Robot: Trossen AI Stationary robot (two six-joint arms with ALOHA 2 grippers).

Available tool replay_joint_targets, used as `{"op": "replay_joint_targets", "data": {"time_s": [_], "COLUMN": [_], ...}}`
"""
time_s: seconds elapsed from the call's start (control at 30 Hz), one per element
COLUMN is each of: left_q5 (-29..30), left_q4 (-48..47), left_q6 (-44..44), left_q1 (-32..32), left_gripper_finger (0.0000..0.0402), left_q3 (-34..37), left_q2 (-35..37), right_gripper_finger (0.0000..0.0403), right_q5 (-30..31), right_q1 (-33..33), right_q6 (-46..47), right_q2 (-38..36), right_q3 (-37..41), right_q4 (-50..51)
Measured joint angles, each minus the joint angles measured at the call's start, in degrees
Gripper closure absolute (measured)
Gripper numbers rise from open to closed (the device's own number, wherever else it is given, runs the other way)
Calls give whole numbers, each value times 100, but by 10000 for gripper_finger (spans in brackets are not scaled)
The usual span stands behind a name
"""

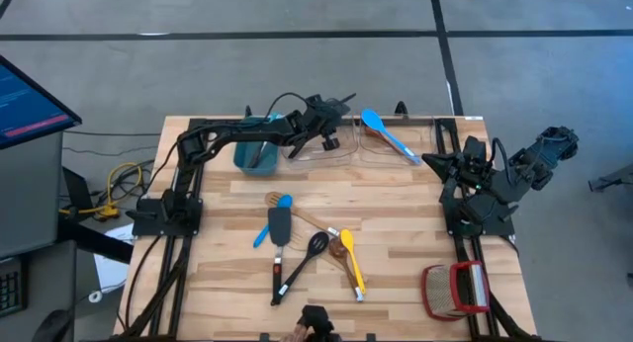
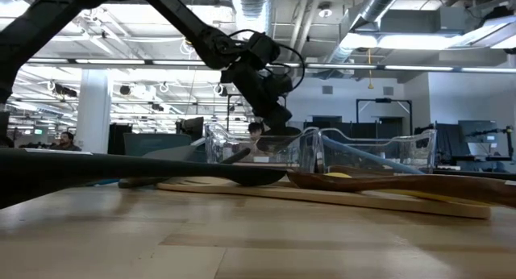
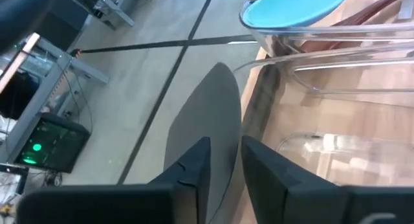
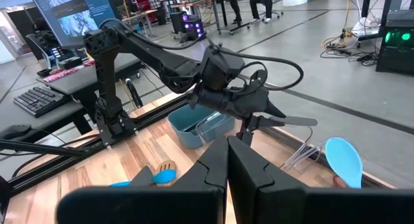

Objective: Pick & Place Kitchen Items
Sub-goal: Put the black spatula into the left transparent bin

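1. Left claw (image 1: 329,136) is pinching a flat dark spatula blade (image 3: 206,130) above the clear plastic trays (image 1: 326,149) at the desk's far edge.
2. Right claw (image 4: 227,160), fingers pressed together, is waiting at the right.
3. Remaining long-handled utensils (image 1: 297,245) are lying mid-desk (image 1: 396,213).

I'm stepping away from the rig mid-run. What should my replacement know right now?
Left gripper: shut on a black spatula, raised over the clear trays at the table's far edge.
Right gripper: shut, empty, parked at the right side.
Done: blue spoon lies in the right-hand clear tray.
Left: place the spatula, then clear mid-table: black turner, black spoon, yellow spoon, wooden spoon and the others beside them.
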State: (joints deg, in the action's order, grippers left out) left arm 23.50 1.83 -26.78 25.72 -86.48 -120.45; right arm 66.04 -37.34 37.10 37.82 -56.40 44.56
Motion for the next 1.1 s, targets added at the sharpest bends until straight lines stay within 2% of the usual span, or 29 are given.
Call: {"op": "replay_joint_targets", "data": {"time_s": [0.27, 0.7, 1.1], "left_q5": [3, -131, 678], "left_q4": [-14, 214, 220], "left_q6": [5, 2, -460], "left_q1": [-25, -127, -121], "left_gripper_finger": [395, 399, 400], "left_q3": [0, -7, 2], "left_q2": [10, 127, 300], "right_gripper_finger": [403, 403, 403], "right_q5": [0, 0, 0], "right_q1": [-2, -2, -2], "right_q6": [0, 0, -2], "right_q2": [0, 0, 0], "right_q3": [0, 0, 0], "right_q4": [-2, -2, 0]}}
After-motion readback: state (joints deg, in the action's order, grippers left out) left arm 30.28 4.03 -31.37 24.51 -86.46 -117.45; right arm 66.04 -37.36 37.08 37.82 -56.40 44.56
